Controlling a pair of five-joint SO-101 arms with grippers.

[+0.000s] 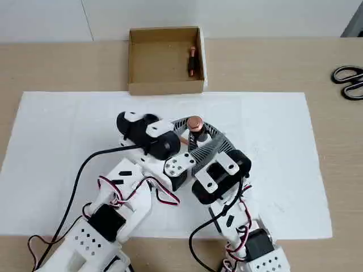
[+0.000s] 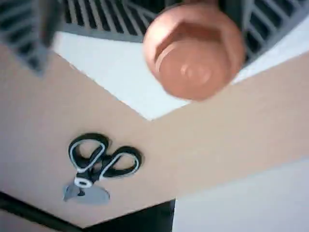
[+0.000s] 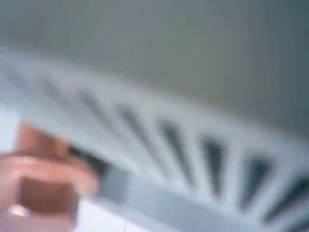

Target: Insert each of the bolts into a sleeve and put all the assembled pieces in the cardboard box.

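Over the middle of the white sheet, both grippers meet at a copper bolt standing on end, with a black sleeve just below it. My left gripper comes in from the left and is open around the copper bolt, whose round end faces its camera. My right gripper comes from the lower right and is shut on the black sleeve; its ribbed finger lies against the copper part. One assembled piece lies inside the cardboard box at the back.
A white paper sheet covers the wooden table. Black-handled scissors lie at the table's far right edge, and the scissors also lie beyond the sheet's corner in the left wrist view. Black cables trail from the arms near the front edge.
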